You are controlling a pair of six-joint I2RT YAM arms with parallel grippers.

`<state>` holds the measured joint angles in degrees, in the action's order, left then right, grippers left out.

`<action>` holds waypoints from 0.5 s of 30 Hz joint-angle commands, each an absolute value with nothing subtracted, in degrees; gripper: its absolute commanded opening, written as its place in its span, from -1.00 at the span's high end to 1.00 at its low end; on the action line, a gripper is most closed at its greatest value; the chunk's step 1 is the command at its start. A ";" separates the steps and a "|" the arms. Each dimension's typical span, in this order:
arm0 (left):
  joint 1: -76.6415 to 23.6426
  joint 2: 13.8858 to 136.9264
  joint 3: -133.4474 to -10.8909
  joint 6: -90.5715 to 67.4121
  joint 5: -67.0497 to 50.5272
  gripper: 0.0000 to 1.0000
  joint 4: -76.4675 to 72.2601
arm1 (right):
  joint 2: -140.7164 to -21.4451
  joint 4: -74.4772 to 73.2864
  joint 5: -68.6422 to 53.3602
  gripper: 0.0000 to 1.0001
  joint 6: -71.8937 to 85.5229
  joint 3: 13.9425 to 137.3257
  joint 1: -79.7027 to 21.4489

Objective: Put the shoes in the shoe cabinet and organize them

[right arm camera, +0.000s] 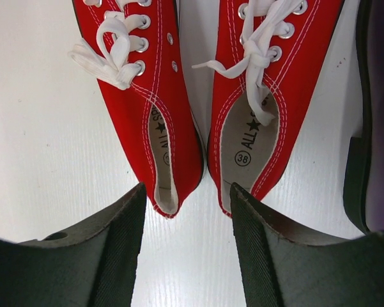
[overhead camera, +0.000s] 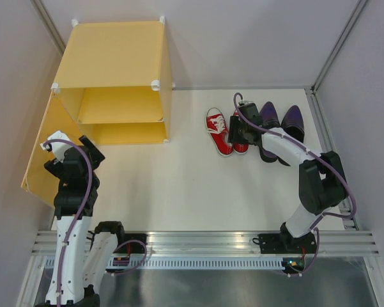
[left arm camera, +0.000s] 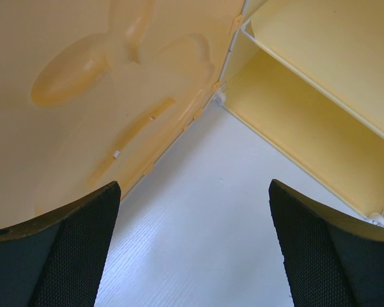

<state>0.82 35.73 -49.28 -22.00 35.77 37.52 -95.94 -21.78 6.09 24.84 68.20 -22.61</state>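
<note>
Two red sneakers [overhead camera: 217, 131] with white laces lie side by side on the white table, toes away from me. My right gripper [overhead camera: 237, 132] hangs open just above their heels. In the right wrist view the left sneaker [right arm camera: 147, 96] and the right sneaker [right arm camera: 268, 96] fill the top, and the gripper [right arm camera: 186, 192] has their heels between its fingertips. A pair of dark purple shoes [overhead camera: 280, 121] stands just right of the sneakers. The yellow shoe cabinet [overhead camera: 115, 70] stands at the back left, its door [overhead camera: 41, 147] swung open. Beside that door my left gripper [overhead camera: 89, 150] is wide open and holds nothing.
The left wrist view shows the embossed door [left arm camera: 83, 96] at left and the cabinet's inner shelf [left arm camera: 319, 57] with the lower compartment [left arm camera: 294, 128] at right. One purple shoe [right arm camera: 377, 128] lies close to the right gripper's right finger. Metal frame posts border the table.
</note>
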 commanded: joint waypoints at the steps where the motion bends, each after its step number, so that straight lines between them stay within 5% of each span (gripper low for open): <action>1: 0.70 35.68 -48.78 -21.27 34.54 -1.00 35.33 | -97.03 -20.04 5.71 -0.19 25.22 71.01 -22.59; 15: 0.70 35.60 -48.52 -20.83 34.19 -0.99 35.07 | -107.66 -20.04 6.94 0.08 25.40 77.69 -23.20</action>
<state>0.82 35.73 -48.56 -21.98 35.33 37.12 -105.60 -20.93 6.13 24.88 75.11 -22.79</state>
